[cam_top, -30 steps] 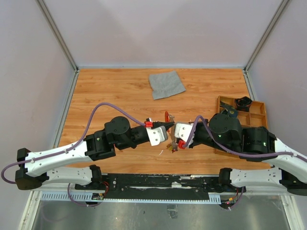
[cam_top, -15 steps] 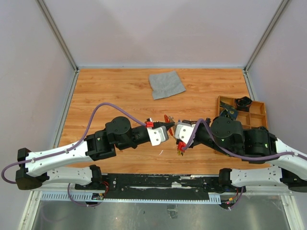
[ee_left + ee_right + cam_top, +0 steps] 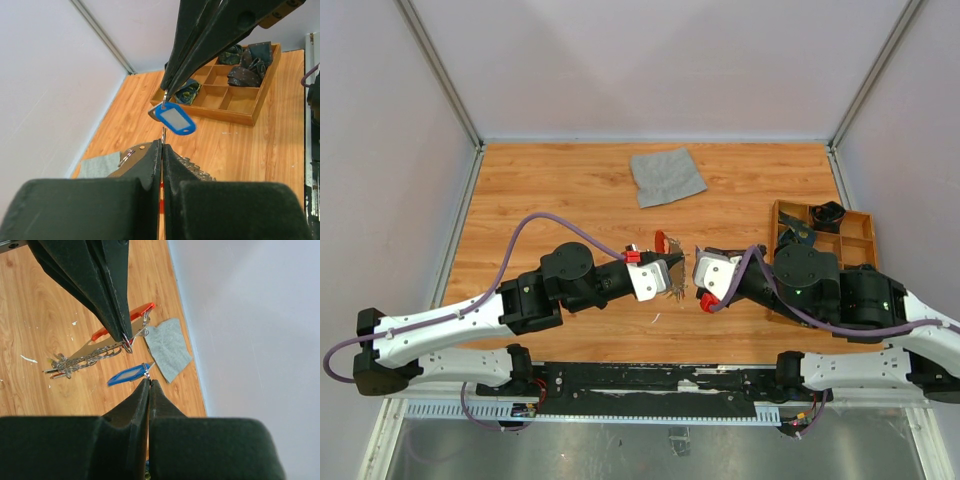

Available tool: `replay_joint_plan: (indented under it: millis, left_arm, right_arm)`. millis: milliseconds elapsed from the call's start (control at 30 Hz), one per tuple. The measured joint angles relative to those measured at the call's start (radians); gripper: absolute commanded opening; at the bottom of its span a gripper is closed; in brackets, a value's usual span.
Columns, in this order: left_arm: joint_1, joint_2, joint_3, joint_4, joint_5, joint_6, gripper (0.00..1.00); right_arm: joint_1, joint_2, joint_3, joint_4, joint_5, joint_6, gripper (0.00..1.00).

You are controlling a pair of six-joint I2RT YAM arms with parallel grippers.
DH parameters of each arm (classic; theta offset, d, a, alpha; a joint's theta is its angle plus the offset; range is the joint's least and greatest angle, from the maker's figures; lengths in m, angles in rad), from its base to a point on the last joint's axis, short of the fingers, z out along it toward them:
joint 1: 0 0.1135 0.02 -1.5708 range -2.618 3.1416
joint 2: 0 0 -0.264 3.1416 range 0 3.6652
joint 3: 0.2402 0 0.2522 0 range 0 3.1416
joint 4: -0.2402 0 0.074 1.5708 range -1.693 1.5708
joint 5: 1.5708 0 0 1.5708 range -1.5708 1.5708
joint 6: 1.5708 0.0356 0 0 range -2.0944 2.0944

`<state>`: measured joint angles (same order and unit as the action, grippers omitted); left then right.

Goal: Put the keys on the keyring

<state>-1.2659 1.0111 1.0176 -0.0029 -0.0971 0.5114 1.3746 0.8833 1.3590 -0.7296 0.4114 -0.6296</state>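
Left jaws tight on keyring — right jaws tight on blue-tagged key

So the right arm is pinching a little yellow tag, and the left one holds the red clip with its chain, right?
Nearly. The tag in the right arm's jaws is blue, not yellow; the left wrist view shows it plainly. The rest stands: the left arm's jaws hold the red clip with its chain.
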Motion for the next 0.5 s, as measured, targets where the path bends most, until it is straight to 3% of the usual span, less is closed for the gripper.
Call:
replay_joint_plan:
  millis: [500]
  left_arm:
    - [0.000, 0.004, 0.005, 0.000, -0.011, -0.022, 0.00]
  right_arm:
    - [0.000, 0.003, -0.031, 0.042, 0.000, -0.007, 0.00]
